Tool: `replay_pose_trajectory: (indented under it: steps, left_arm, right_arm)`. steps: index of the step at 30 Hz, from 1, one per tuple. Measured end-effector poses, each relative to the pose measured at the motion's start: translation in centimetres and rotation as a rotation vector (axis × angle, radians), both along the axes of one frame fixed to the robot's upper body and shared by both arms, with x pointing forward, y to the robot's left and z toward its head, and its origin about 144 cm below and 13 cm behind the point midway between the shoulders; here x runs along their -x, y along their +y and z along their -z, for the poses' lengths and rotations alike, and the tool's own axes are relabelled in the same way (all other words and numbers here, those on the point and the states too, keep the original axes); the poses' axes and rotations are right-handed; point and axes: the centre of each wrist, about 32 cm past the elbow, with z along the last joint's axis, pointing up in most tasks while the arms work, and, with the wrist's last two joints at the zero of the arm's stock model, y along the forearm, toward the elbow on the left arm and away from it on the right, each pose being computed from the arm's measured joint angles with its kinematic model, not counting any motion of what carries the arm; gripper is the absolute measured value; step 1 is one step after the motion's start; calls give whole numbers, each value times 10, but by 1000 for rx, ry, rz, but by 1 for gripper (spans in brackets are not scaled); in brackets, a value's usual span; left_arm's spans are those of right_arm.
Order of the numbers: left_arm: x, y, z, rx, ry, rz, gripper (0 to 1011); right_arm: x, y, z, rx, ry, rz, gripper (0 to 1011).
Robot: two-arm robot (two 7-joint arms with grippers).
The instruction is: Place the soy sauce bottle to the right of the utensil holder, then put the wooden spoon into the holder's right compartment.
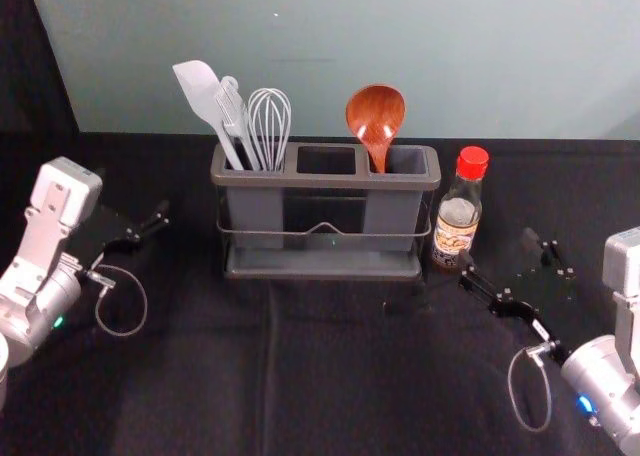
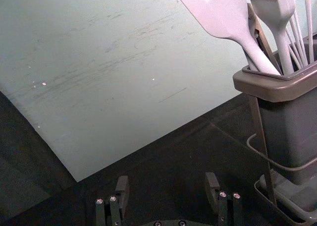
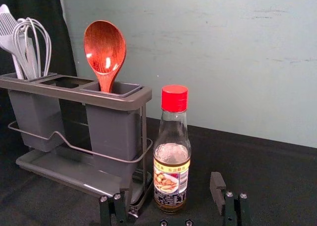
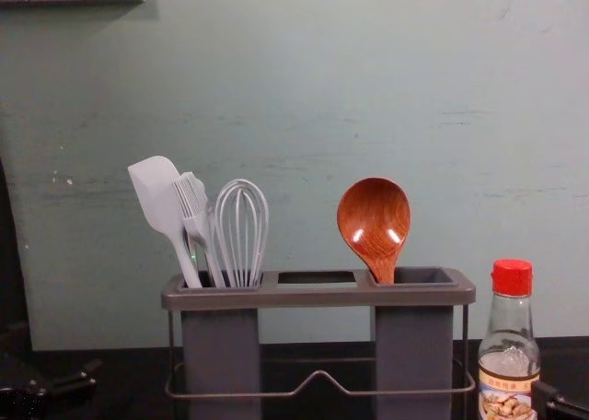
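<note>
Flanking the utensil holder (image 1: 325, 180), the left gripper (image 1: 133, 196) and right gripper (image 1: 498, 247) are held with jaws parted, the latter near the soy sauce bottle (image 1: 457, 216), which is stood upright just right of the holder. The wooden spoon (image 1: 376, 111) is propped in the holder's right compartment.

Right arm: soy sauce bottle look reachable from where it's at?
Likely yes. The right claw is open and facing the bottle, with nothing standing between them. The utensil holder sits close on the bottle's left, so that finger may be a tight fit.
</note>
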Motion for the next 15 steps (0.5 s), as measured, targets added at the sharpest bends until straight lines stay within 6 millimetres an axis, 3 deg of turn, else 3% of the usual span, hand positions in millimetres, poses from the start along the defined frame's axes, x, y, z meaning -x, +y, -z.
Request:
replay_pose_trajectory:
  steps: [15]
  left_arm:
    - [0,0,0,0,0,0,1005]
  right_arm:
    - [0,0,0,-1,-1,2,1002]
